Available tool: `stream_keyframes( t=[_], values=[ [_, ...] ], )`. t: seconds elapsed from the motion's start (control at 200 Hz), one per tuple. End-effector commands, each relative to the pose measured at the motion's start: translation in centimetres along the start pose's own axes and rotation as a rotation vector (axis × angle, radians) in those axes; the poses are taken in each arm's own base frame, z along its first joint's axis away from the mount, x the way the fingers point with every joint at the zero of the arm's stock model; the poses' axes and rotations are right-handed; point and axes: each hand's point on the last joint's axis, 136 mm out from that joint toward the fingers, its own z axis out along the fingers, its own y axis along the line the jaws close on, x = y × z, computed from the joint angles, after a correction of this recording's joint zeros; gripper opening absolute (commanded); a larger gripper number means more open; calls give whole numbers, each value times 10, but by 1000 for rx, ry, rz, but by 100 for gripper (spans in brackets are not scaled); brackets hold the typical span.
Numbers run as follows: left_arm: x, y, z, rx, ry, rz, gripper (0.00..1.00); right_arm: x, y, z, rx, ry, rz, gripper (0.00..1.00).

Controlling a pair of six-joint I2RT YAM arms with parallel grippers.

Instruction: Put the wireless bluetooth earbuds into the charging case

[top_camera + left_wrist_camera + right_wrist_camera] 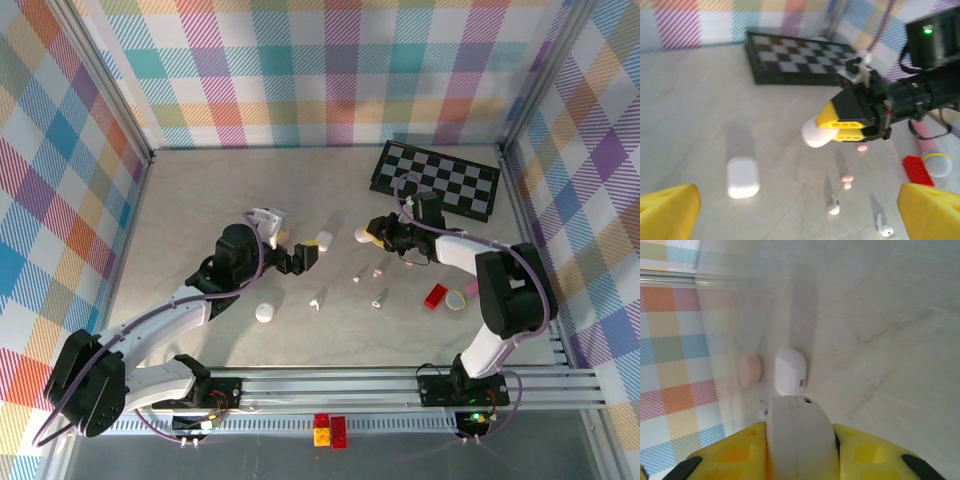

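Gripping a half-hidden white charging case, the right claw hovers; left claw gapes wide, mostly cropped.

You have nothing legible to read: the white case in the right gripper shows no lettering, and a small dark mark on the other case lying on the bench is too blurred.
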Motion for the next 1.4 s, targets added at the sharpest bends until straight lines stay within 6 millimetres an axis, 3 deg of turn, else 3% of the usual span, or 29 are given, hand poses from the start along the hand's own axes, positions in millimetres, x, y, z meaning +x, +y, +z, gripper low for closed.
stream_keyframes(
  t=[0.0, 0.185, 0.31, 0.535, 0.67, 0.87, 1.08, 1.395],
  values=[
    [15, 23, -13, -172, 117, -93, 100, -12, -5, 10, 26, -27, -66, 21],
    [32, 37, -11, -263, 248, -89, 100, -11, -33, 24, 96, -21, -59, 22],
    [39, 47, -5, -322, 300, -113, 100, -12, -43, 24, 138, -29, -61, 32],
    [45, 43, 20, -313, 376, -114, 97, -25, -37, -8, 249, -119, -156, 64],
    [61, 56, 42, -379, 514, -88, 94, -28, -26, -32, 287, -167, -206, 74],
    [65, 54, 84, -375, 623, -59, 89, -13, -12, -68, 303, -182, -256, 78],
    [78, 60, 115, -412, 740, -24, 91, 4, -13, -100, 343, -208, -297, 78],
    [105, 61, 147, -383, 878, 49, 83, 9, -9, -113, 350, -225, -316, 78]
  ],
)
